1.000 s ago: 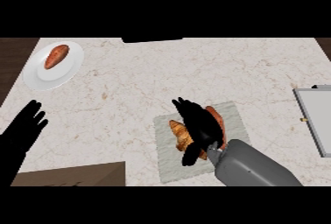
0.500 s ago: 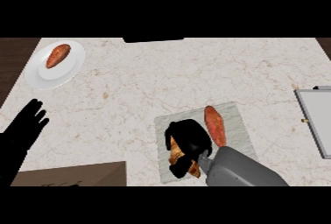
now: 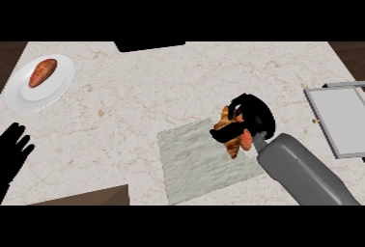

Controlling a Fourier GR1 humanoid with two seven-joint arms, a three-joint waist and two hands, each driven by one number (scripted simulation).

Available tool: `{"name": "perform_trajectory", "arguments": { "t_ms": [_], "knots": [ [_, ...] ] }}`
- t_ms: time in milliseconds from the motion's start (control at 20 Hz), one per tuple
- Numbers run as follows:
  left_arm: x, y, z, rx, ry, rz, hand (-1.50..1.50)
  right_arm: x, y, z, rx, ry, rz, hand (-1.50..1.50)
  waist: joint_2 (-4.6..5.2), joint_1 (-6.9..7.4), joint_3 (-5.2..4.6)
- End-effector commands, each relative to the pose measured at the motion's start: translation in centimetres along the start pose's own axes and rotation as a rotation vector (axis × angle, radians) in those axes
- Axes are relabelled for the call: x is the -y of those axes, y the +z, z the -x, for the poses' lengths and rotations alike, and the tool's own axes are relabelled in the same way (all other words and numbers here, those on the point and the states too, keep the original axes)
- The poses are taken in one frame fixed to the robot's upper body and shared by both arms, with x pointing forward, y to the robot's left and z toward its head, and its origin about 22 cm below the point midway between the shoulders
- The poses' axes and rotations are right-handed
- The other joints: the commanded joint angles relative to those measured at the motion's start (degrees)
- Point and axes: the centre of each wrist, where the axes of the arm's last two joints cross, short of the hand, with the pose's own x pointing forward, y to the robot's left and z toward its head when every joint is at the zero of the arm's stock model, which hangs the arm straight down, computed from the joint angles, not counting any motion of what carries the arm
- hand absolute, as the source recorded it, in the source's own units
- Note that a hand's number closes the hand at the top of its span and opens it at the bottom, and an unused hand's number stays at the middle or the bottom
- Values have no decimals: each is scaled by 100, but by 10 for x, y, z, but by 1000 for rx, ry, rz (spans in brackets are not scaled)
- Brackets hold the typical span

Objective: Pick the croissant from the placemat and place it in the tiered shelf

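Croissant [image 3: 230, 132] sits gripped in right hand [image 3: 251, 118] over placemat [image 3: 194, 161]; plate [image 3: 21, 99] holds sweet potato [image 3: 41, 73].

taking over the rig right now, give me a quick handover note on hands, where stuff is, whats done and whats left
Right hand: curled round the croissant, over the placemat's upper right corner.
Left hand: open, resting at the view's left edge, holding nothing.
Placemat: on the counter, centre-low. An orange item shows beside the croissant, partly hidden under the right hand.
Tiered shelf: at the right edge, top tray bare.
Plate: upper left, with a sweet potato on it; not part of the job.
Done: croissant grasped.
Left: carry it right and place it in the shelf.
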Motion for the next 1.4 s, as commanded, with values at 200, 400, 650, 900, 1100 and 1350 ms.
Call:
{"name": "perform_trajectory", "arguments": {
  "t_ms": [200, 400, 650, 900, 1100, 1350],
  "knots": [
    [6, -1, 31, -140, 78, 13, 0, 129, -51, 39, -553, -343, 547, 150, 79, 31, -462],
    [14, -2, 27, -132, 61, 40, 0, 185, -54, 20, -605, -335, 764, 150, 60, 189, -483],
    [14, -4, 25, -137, 37, 61, 0, 236, -51, 8, -679, -296, 957, 150, 4, 281, -495],
    [17, -10, 24, -141, 32, 65, 0, 284, -39, -17, -731, -257, 1080, 150, -8, 286, -492],
    [19, -15, 27, -143, 31, 63, 0, 316, -29, -29, -798, -246, 1137, 150, 5, 284, -480],
    [21, -18, 34, -151, 39, 47, 0, 350, -15, -31, -850, -250, 1216, 150, -6, 268, -458]
  ]
}}
